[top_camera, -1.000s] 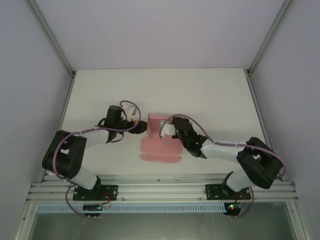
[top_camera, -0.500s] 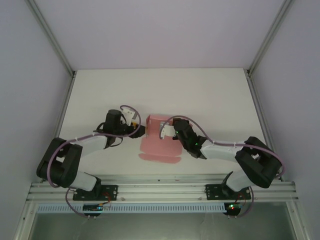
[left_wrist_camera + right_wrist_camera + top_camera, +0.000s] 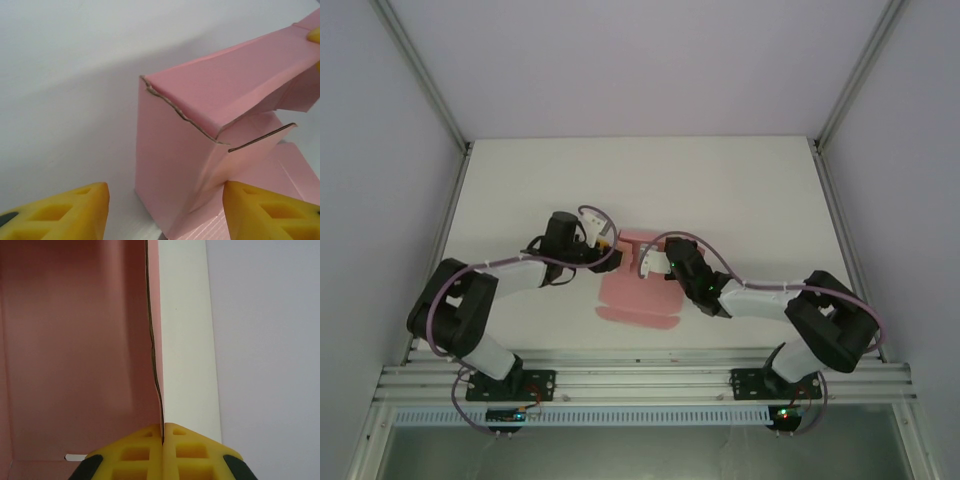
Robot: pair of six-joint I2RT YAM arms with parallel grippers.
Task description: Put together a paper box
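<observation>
Left claw (image 3: pixel 611 246) has moved in since a second ago: it was above the white surface (image 3: pixel 720 190), just beside the card's left edge, now it's right at the far-left corner of the pink thin-card paper box (image 3: pixel 635 296). The left arm (image 3: pixel 510 272) has swung in with it. Right claw (image 3: pixel 646 262) and right arm (image 3: pixel 760 298) have barely shifted. The box is in the same spot, mid-surface between the two arms, near part flat and far part folded up.

Left wrist view: left claw (image 3: pixel 165 200) is wide, with the upright box corner (image 3: pixel 170 165) between the yellow fingers (image 3: pixel 75 212). The left finger is clear of the card, with bare surface (image 3: pixel 60 75) between them. Can't tell if the right finger touches.

Right wrist view: right claw (image 3: pixel 162 432) is closed, pinching the top edge of an upright card wall (image 3: pixel 75 340).

Hard to read:
- top view: both claws cover the folded-up far end, so its wall shape isn't legible
- left wrist view: both fingers are cut off at the bottom edge, and a yellow sliver at the right edge is too small to identify
- right wrist view: box cropped left and top
</observation>
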